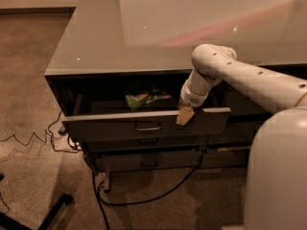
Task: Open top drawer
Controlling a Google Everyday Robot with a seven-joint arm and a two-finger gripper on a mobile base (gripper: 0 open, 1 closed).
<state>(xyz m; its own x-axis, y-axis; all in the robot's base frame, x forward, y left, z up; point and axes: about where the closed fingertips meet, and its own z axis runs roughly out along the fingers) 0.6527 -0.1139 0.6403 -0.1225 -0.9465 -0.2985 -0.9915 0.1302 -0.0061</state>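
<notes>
The top drawer (110,128) is a wide dark grey drawer under the grey countertop. It stands pulled out partway, and its flat front carries a small metal pull (147,127) at the centre. A green packet (141,98) lies inside it. My gripper (185,115) hangs from the white arm at the drawer front's top edge, right of the pull, its tan fingertips over the lip.
Two slimmer grey drawers (144,159) sit closed below the top one. The countertop (120,37) overhangs the drawers. A black cable (144,198) loops on the carpet in front. A dark stand leg (50,212) lies at bottom left. My white base (278,176) fills the right.
</notes>
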